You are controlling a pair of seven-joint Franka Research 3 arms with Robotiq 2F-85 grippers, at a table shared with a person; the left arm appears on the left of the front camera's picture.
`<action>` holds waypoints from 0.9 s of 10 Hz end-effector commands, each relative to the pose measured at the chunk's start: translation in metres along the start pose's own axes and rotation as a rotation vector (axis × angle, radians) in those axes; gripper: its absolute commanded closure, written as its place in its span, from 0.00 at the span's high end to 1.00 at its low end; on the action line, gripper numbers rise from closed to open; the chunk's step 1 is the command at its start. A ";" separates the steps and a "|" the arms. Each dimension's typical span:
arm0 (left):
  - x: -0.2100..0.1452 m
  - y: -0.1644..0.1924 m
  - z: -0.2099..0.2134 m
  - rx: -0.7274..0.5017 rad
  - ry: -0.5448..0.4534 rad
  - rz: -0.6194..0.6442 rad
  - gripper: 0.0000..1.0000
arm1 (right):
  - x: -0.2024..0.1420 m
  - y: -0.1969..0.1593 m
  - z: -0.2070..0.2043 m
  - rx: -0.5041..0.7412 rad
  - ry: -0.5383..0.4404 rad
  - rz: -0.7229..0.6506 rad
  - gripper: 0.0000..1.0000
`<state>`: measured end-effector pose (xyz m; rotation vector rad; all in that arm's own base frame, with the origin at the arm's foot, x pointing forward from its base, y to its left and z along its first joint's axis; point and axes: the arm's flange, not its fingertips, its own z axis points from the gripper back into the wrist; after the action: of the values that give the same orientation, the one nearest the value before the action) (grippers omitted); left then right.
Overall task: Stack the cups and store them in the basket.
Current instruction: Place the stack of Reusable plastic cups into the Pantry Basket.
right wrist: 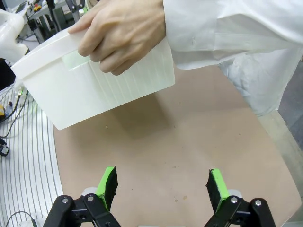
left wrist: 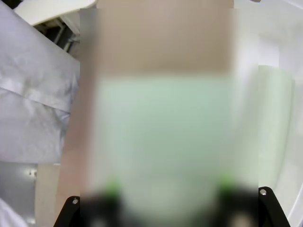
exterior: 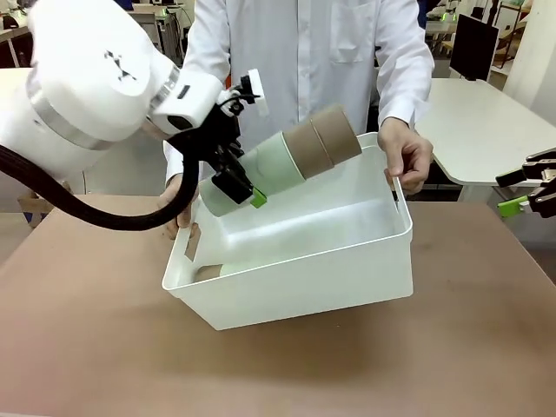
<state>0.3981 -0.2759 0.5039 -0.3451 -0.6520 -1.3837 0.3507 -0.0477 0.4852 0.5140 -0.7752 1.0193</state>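
My left gripper (exterior: 234, 184) is shut on a stack of cups (exterior: 295, 156). The stack is tilted, with a mint green cup outermost and brownish cups sticking out of its upper end. It hangs over the far part of the white basket (exterior: 295, 287). A person's hands (exterior: 408, 156) hold the basket by its short sides and tip it towards me. Another brownish cup (exterior: 207, 272) lies in the basket's low left corner. In the left wrist view the stack (left wrist: 161, 132) is a blur between my fingers. My right gripper (right wrist: 163, 189) stands open over bare table, apart from the basket (right wrist: 94, 94).
The person in a white coat (exterior: 304, 52) stands at the far side, one hand (right wrist: 120, 35) over the basket's rim. Brown tabletop (exterior: 452, 347) lies bare in front of and right of the basket. My right gripper (exterior: 530, 195) is at the far right edge.
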 end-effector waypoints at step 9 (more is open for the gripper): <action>-0.007 0.002 -0.065 0.027 0.106 0.039 0.85 | 0.002 -0.003 0.001 0.003 -0.026 0.005 1.00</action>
<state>0.4097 -0.2983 0.4437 -0.2867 -0.5569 -1.3649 0.3507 -0.0477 0.4852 0.5143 -0.7750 1.0195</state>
